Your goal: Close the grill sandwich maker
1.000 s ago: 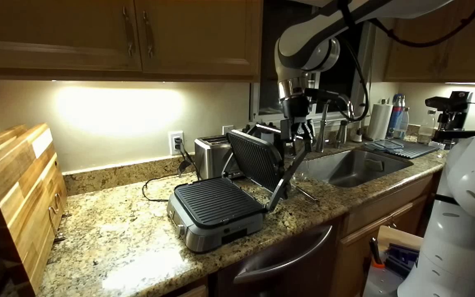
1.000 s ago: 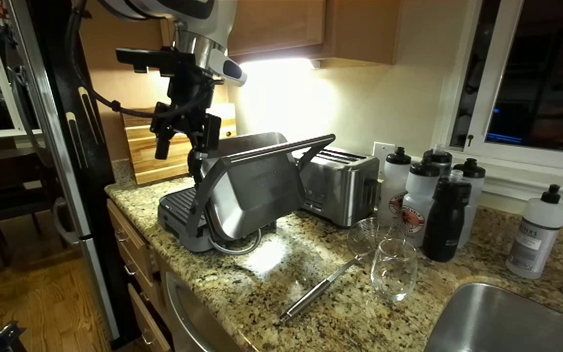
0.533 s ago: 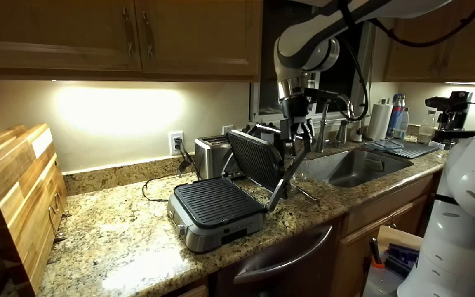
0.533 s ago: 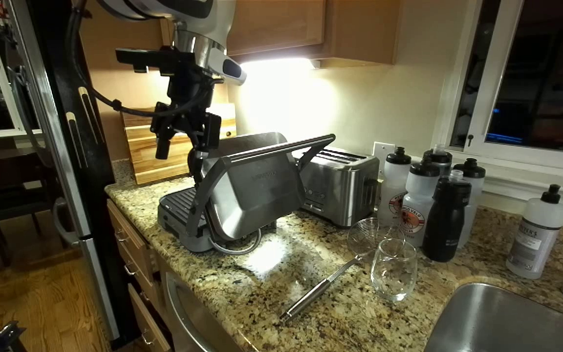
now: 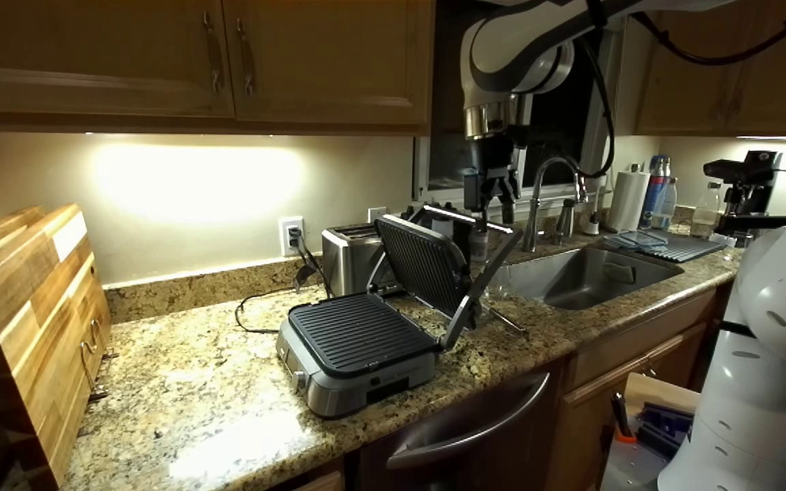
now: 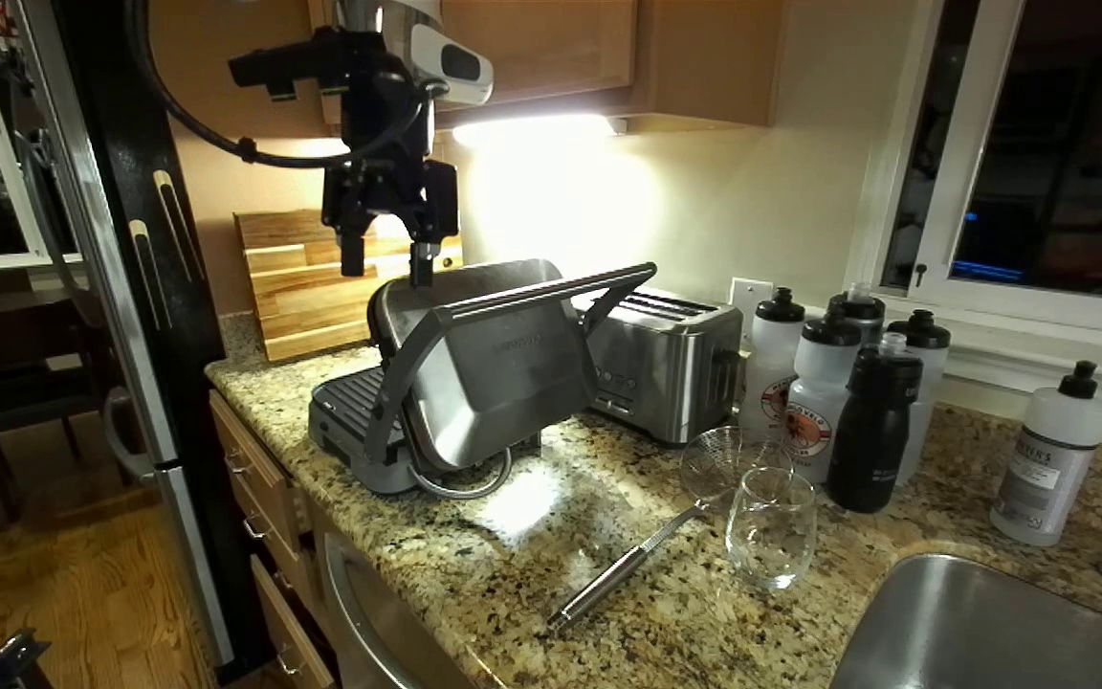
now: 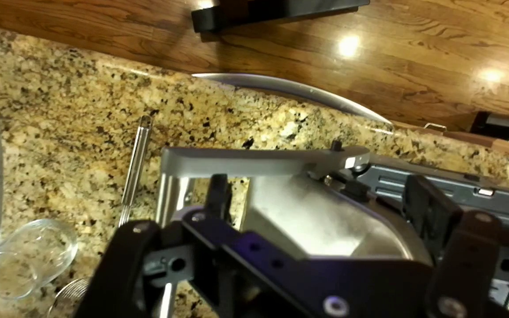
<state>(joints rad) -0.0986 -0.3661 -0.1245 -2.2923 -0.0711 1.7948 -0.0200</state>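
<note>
A kitchen: sink [image 6: 981, 627], faucet [image 5: 533, 228], toaster [image 6: 671, 378], wall cabinets [image 5: 331, 65] and speckled counter [image 5: 188, 389] show it.

Bright wall [image 5: 195, 198] under wooden cabinets [image 5: 175, 65]

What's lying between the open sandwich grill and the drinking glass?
A long-handled metal strainer lies between the grill sandwich maker and the drinking glass, seen in an exterior view and the wrist view.

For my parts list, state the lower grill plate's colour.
Lower grill plate: dark grey, nearly black; clearest in an exterior view.
</note>
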